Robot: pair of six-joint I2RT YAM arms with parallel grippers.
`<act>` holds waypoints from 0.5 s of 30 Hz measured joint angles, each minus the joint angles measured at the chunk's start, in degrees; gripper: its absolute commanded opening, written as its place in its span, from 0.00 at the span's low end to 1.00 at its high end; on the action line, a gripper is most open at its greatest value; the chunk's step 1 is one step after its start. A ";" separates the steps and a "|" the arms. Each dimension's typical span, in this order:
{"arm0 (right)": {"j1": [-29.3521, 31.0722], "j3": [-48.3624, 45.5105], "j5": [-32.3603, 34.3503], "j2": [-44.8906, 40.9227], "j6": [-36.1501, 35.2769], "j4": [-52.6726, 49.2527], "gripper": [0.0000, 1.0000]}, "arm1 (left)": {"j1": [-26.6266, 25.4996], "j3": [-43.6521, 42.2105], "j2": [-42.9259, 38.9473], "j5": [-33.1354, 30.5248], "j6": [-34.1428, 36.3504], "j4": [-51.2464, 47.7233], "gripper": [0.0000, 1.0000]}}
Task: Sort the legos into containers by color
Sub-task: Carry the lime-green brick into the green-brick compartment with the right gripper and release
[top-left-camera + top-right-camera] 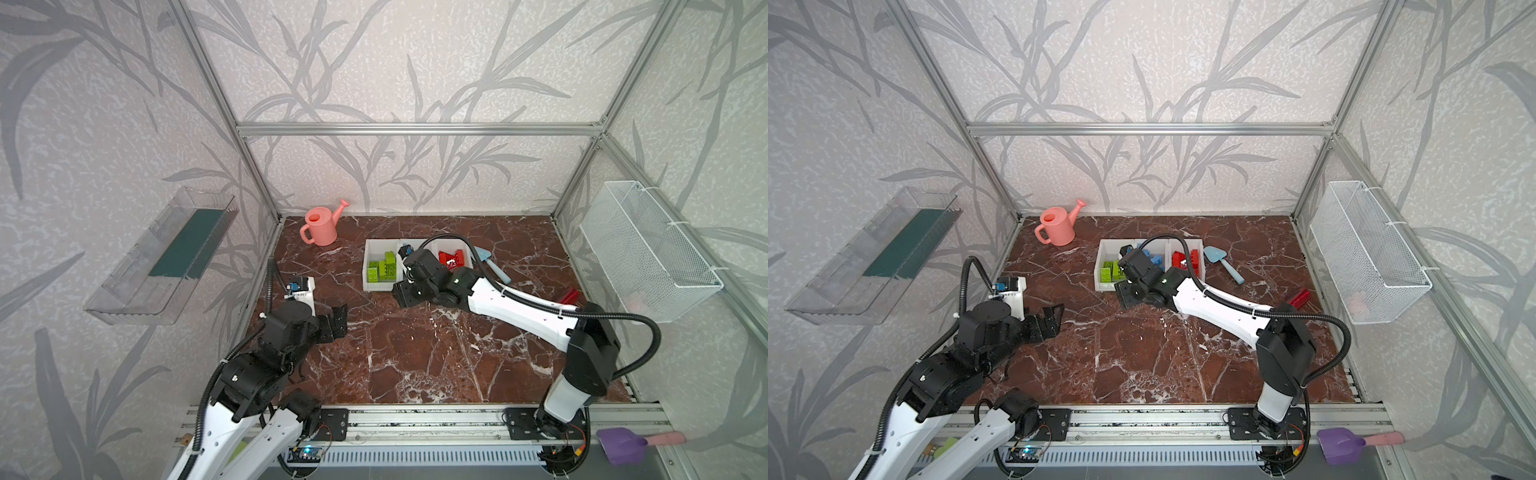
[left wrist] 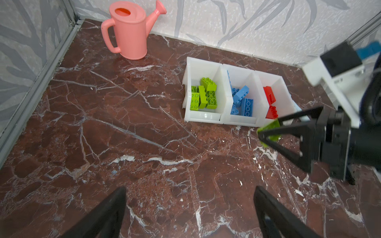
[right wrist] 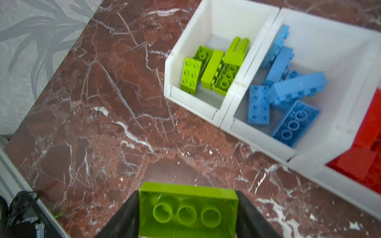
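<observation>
Black left fingers (image 2: 111,212) spread wide, nothing btwn them, hovering over bare surface (image 2: 103,123) at left, well apart from containers (image 2: 206,118). Right fingers (image 3: 123,216) clamped on lime lego (image 3: 185,212) by its short ends, hollow underside toward wrist cam, near the containers' front lips. Bins l→r: lime legos (image 2: 204,96), blue legos (image 2: 243,101), red legos (image 2: 270,96), all piled loose inside.
</observation>
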 measured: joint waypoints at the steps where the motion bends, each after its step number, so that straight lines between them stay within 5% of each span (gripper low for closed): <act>1: -0.57 2.01 -0.66 1.51 -0.59 0.07 0.61 | 0.00 -0.07 -0.46 0.00 0.15 -0.22 0.96; 15: -5.03 32.22 -4.90 25.49 -4.85 -2.14 0.61 | 0.00 -0.85 -0.70 1.22 1.03 -0.22 0.96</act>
